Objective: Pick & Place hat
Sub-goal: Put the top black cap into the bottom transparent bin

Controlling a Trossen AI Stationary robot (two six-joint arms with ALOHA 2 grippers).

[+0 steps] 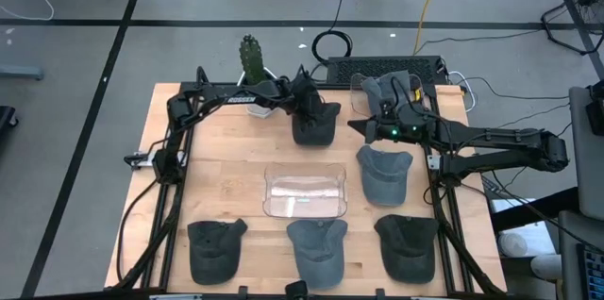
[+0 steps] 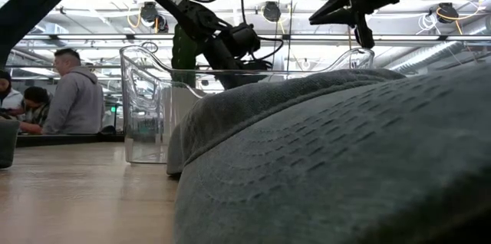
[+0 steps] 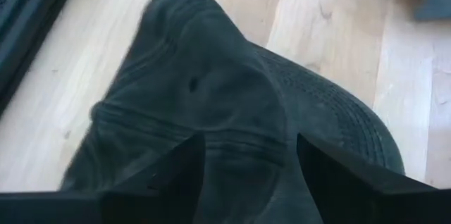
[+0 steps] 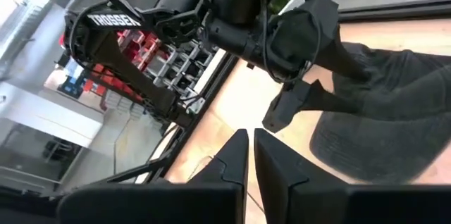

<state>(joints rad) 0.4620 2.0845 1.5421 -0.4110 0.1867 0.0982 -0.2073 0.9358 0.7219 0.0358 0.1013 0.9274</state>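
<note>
Straddling crown, left gripper [image 3: 243, 175] open, nothing gripped; dark hat [image 1: 314, 123] lies at table [image 1: 222, 163] far edge. Fabric fold should be pinched centrally before lift. Right gripper [image 4: 248, 155] nearly closed, empty, hovering near clear bin [image 1: 304, 192].

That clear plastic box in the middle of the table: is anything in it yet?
Empty, it seems. From above, the clear box shows only the wooden table through it; all the hats lie outside it.

You get even overhead light on the counter [image 1: 217, 177]. Your low view glares white at the top, with the near cap [image 2: 337, 159] blurred across the lower right.
</note>
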